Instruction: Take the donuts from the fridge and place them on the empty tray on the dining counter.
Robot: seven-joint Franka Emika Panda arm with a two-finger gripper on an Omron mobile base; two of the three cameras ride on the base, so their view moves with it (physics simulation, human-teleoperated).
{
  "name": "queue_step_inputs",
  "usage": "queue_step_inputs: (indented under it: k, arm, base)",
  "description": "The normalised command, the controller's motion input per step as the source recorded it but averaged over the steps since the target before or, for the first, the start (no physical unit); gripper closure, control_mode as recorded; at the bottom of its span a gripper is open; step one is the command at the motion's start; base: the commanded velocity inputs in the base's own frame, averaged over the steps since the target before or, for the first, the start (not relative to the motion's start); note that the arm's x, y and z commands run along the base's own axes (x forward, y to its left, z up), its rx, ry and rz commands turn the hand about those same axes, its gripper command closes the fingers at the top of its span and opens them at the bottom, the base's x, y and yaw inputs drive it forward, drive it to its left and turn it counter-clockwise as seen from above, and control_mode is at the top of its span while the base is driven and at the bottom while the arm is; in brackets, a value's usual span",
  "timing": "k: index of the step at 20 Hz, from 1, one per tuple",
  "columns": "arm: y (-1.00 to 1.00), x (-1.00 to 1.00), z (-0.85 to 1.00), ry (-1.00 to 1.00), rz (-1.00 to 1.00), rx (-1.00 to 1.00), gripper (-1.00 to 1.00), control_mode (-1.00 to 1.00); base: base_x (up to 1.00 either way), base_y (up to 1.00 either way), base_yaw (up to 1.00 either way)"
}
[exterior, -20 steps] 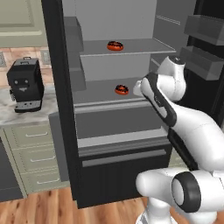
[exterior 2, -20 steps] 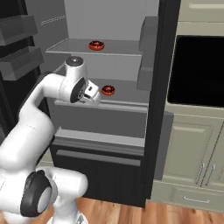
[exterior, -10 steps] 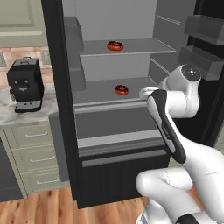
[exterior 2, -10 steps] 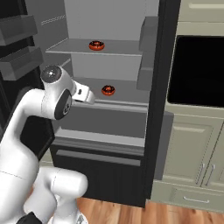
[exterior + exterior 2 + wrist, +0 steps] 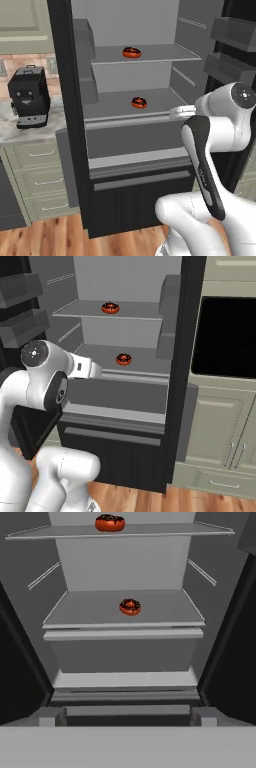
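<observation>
The fridge (image 5: 70,125) stands wide open, its grey shelves on show. One donut (image 5: 131,52) sits on the upper shelf, toward the front and a little left of middle. The second donut (image 5: 139,102) sits on the shelf below, again near the front edge; in the hand view it lies just right of centre (image 5: 130,606), with the upper one above it (image 5: 109,522). Under that lower shelf is the closed drawer (image 5: 125,654). The arm is bent in front of the fridge with its gripper (image 5: 175,113) pointing inward at the level of the lower shelf, just outside its front lip and to the right of the second donut, not touching it. From the right base view the gripper (image 5: 95,370) sits left of that donut (image 5: 123,359). I cannot tell from here whether its fingers are apart; nothing is in them. A black coffee machine (image 5: 30,97) stands on the counter to the left, and a black oven (image 5: 225,338) is built in on the right.
</observation>
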Motion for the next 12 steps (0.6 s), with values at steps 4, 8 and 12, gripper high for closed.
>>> queue_step_inputs:
  k: [4,8,12]
  arm:
    - [-0.02,-0.36,0.3,-0.07,0.0,-0.16,-1.0,-1.0]
    - [0.0,-0.11,0.07,-0.02,0.0,-0.1,-1.0,1.0]
    - [0.0,0.0,0.0,0.0,0.0,0.0,-1.0,1.0]
  base:
    - [0.0,0.0,0.0]
    - [0.0,0.0,0.0]
    - [0.86,0.0,0.02]
